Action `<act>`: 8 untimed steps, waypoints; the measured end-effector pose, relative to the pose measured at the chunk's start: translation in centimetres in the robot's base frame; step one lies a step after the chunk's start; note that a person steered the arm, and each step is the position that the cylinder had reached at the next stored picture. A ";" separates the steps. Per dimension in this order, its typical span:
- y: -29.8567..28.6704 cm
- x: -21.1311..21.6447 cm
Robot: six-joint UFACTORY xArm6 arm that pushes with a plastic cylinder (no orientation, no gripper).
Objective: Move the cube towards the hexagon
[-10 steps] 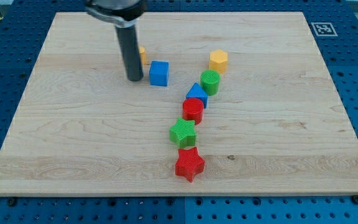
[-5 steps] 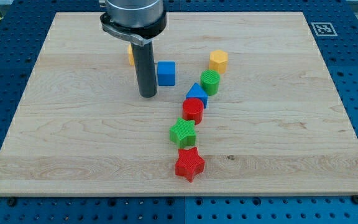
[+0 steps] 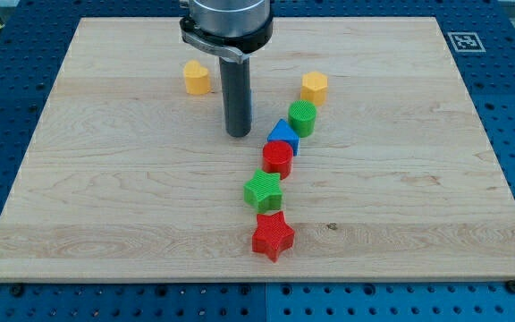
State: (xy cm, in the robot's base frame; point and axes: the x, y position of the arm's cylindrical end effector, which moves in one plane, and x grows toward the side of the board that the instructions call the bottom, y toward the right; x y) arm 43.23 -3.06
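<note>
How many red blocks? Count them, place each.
2: a red block mid-board, a red star below it near the view's bottom. My rod may hide others.

Blue cube (image 3: 249, 100) almost wholly hidden behind the rod, only a sliver beside it.

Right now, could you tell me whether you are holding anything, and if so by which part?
Nothing is held. My tip rests on the board, and the rod mostly hides the blue cube behind it; contact cannot be told.
</note>
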 end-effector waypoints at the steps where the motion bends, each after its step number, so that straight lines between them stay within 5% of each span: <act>1: 0.0 -0.2; 8: -3.6 -2.6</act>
State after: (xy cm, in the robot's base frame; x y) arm 40.67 -6.68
